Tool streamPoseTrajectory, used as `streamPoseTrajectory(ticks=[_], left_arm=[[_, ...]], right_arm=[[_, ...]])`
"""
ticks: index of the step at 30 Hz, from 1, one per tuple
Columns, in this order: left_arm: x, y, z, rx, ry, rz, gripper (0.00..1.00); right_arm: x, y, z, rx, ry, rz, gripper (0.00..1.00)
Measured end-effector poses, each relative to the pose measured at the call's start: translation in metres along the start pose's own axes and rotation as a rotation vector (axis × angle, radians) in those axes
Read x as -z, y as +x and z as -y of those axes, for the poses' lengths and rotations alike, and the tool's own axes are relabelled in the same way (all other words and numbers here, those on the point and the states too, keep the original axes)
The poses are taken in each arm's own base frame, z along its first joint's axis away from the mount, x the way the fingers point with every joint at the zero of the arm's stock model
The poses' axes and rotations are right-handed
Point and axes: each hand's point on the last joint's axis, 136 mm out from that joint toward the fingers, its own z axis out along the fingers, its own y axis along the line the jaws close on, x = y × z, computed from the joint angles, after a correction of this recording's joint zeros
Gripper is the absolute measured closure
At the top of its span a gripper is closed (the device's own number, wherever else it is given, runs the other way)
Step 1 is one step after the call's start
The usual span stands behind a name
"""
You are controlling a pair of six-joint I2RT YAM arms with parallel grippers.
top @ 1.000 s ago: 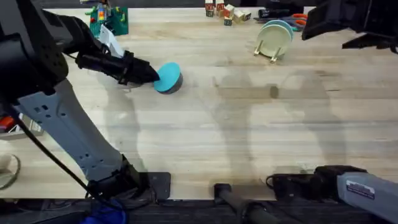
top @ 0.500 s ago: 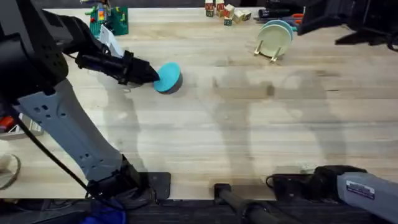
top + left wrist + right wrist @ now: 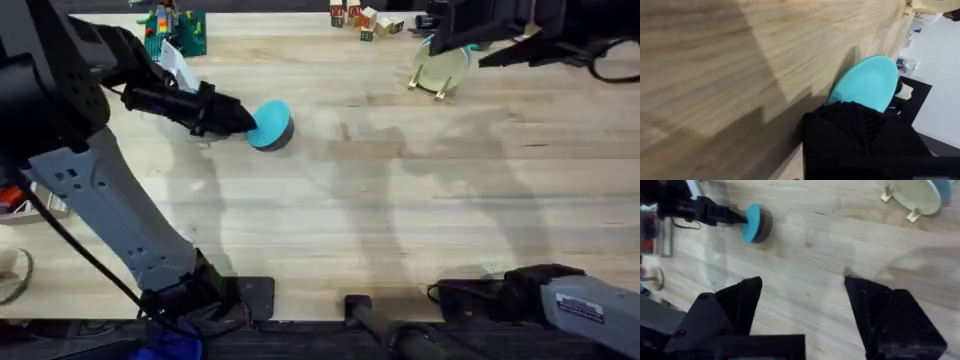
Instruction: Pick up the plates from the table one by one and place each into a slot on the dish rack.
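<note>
Right end effector (image 3: 480,35) now leftward, over dish rack (image 3: 436,85).

plates — 3: one cyan plate (image 3: 269,124), one cream plate (image 3: 441,67), one pale blue plate (image 3: 943,188) | dish rack (image 3: 437,92) — 1 | robot arms — 2 | wooden blocks (image 3: 365,19) at the surface's far edge — several, exact count unclear

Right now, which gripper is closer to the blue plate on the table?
Left. The left gripper grips the blue plate at its edge; the right gripper hangs far off, above the dish rack.
</note>
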Motion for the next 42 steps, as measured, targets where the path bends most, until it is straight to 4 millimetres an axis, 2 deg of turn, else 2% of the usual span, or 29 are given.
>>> streamPoseTrajectory(ticks=[3,6,9,21,28,29,42], left_arm=[[0.0,0.0,0.0,0.0,0.0,0.0,0.96],[0.0,0.0,0.0,0.0,0.0,0.0,0.96],[0.0,0.0,0.0,0.0,0.0,0.0,0.96],[0.0,0.0,0.0,0.001,0.0,0.0,0.96],[0.0,0.0,0.0,0.001,0.0,0.0,0.96],[0.0,0.0,0.0,0.0,0.0,0.0,0.96],[0.0,0.0,0.0,0.0,0.0,0.0,0.96]], right_arm=[[0.0,-0.009,-0.004,-0.054,-0.017,0.034,0.007],[-0.003,-0.007,-0.009,-0.106,-0.031,0.019,0.007],[-0.017,-0.001,-0.02,-0.115,-0.053,-0.033,0.007],[-0.123,0.032,-0.086,-0.004,-0.143,-0.272,0.009],[-0.18,0.048,-0.1,-0.081,-0.138,-0.347,0.007],[-0.197,0.054,-0.102,-0.124,-0.129,-0.37,0.007],[-0.242,0.044,-0.114,-0.18,-0.167,-0.321,0.009]])
